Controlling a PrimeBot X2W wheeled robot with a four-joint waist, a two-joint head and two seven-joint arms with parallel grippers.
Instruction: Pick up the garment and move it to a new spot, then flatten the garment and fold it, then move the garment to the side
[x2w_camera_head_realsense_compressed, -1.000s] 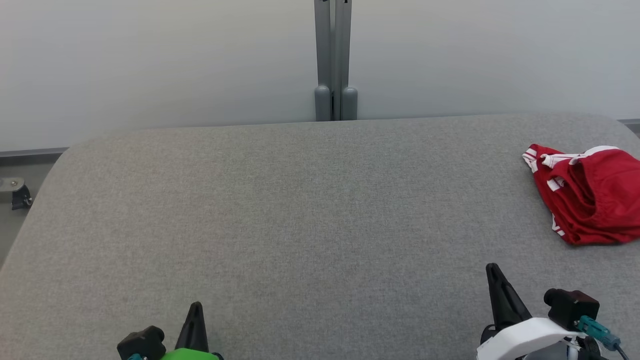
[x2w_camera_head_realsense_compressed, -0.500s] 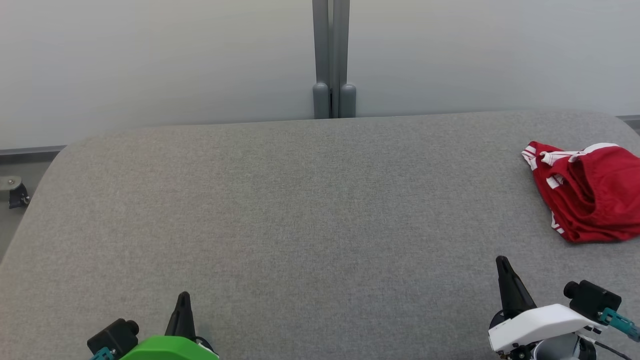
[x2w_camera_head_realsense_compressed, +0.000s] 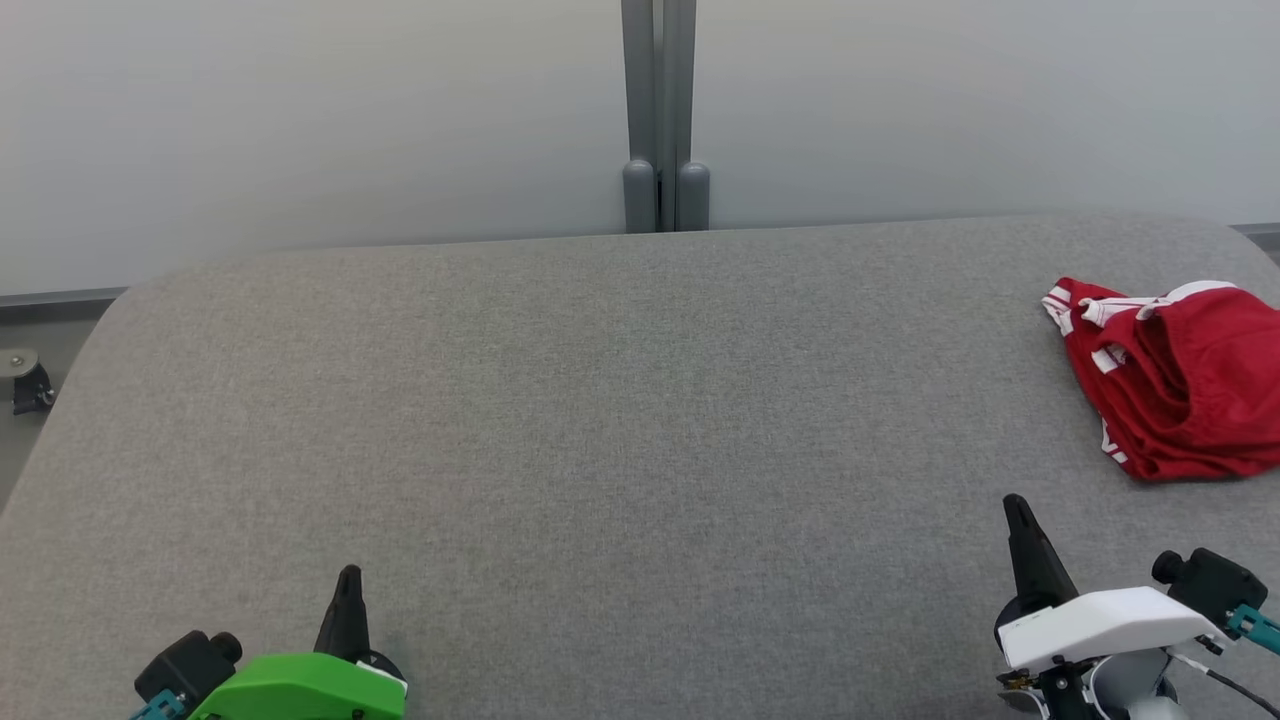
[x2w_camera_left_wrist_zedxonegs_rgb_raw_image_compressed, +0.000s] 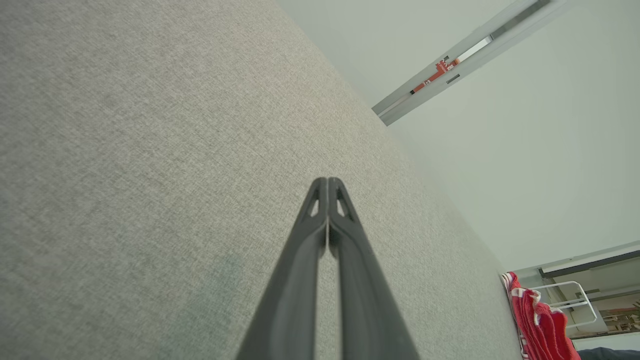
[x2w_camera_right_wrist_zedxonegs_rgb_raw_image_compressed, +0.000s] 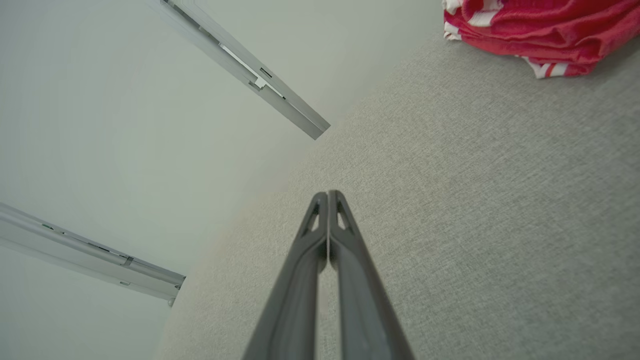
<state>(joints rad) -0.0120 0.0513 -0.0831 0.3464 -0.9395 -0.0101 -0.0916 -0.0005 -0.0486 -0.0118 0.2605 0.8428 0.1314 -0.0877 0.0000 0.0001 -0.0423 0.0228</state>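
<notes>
Where your left gripper and right gripper taper to their tips, you see each pair of long dark fingers pressed together with nothing between them. The tips do not touch the grey woven table. The garment, red with white trim, lies folded near the table's far right corner, ahead of the right gripper and well apart from the left; the head view's right edge cuts part of it off.
</notes>
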